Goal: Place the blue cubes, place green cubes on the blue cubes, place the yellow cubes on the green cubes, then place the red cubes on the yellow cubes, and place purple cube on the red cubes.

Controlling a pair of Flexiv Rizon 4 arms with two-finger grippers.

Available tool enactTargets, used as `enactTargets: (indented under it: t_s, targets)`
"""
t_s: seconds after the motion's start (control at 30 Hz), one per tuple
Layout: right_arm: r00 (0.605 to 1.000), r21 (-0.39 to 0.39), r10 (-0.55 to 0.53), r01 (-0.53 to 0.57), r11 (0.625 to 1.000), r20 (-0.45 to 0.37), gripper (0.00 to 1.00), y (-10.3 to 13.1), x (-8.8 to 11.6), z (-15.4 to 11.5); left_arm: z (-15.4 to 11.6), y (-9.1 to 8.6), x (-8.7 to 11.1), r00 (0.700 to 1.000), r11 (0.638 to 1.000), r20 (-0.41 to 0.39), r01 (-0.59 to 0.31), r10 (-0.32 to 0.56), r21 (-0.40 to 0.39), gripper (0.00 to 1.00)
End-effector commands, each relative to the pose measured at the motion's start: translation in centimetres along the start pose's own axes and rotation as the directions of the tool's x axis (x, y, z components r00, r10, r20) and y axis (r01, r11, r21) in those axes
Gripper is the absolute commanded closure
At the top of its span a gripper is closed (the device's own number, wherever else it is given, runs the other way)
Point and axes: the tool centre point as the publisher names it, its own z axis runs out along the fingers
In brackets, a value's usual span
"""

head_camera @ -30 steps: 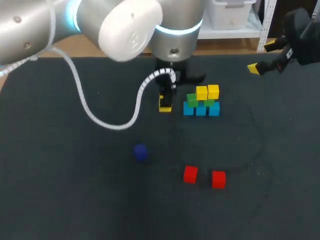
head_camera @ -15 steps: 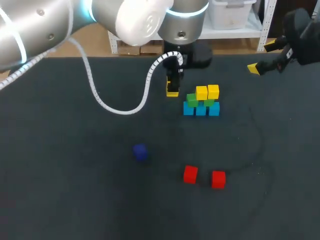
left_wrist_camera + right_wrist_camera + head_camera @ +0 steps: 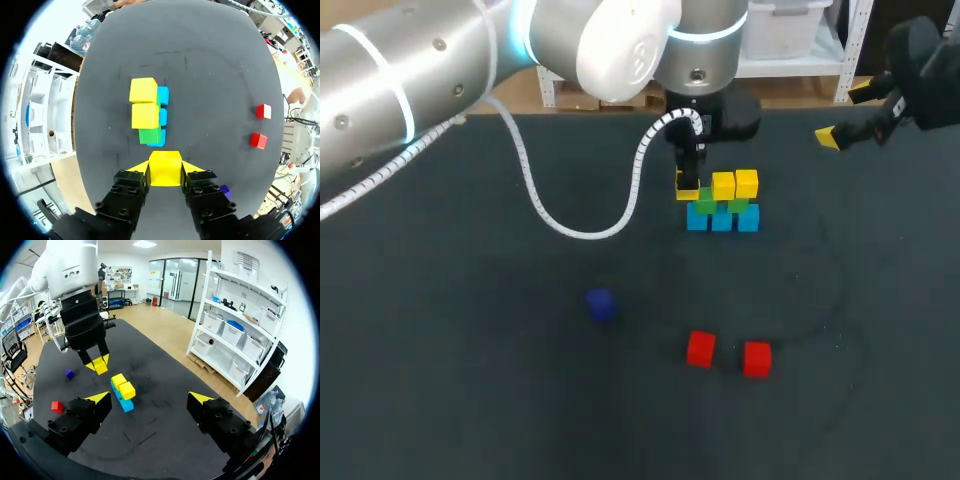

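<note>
Held yellow cube (image 3: pixel 165 168): clamped from two sides between the yellow tips of the left gripper (image 3: pixel 688 186), at the left end of the stack, close against the bare green cube there; contact with that cube impossible to tell.
Left gripper: fingers closed on the held yellow cube, pointed down at the table (image 3: pixel 440 350), arm coming in from the far left corner.
Blue cubes (image 3: pixel 722 219): three in a row on the table, with small gaps between them, toward the far edge and right of the middle.
Green cubes (image 3: pixel 704 199): resting on the blue row, the left one bare on top, the rest mostly hidden beneath yellow.
Yellow cubes (image 3: pixel 735 184): two side by side atop the green layer, over the middle and right end of the row.
Red cubes (image 3: pixel 700 348): two on the table, near each other but apart, well toward the near edge from the stack.
Purple cube (image 3: pixel 600 304): alone near the table's middle, left of the red pair and apart from it.
Right gripper (image 3: pixel 150 399): fingers spread wide with nothing between them, raised by the far right corner, well apart from the stack.
</note>
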Motion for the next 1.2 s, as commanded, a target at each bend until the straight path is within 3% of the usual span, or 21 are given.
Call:
enactTargets:
  t_s: [0.03,0.5,1.2]
  targets:
    - [1.000,-0.005,-0.001,0.001,1.000,0.005,0.00,-0.1,0.1,0.1,0.7,0.8,-0.4,1.000,1.000,0.008,-0.001,0.001,0.020,1.00]
    - [1.000,-0.005,-0.001,0.001,1.000,0.005,0.00,-0.1,0.1,0.1,1.0,2.7,-0.8,1.000,1.000,0.000,0.004,-0.004,0.008,1.00]
    - [1.000,-0.005,-0.001,0.001,1.000,0.005,0.00,-0.1,0.1,0.1,2.3,3.1,-1.8,1.000,0.999,0.015,-0.005,0.004,0.032,1.00]
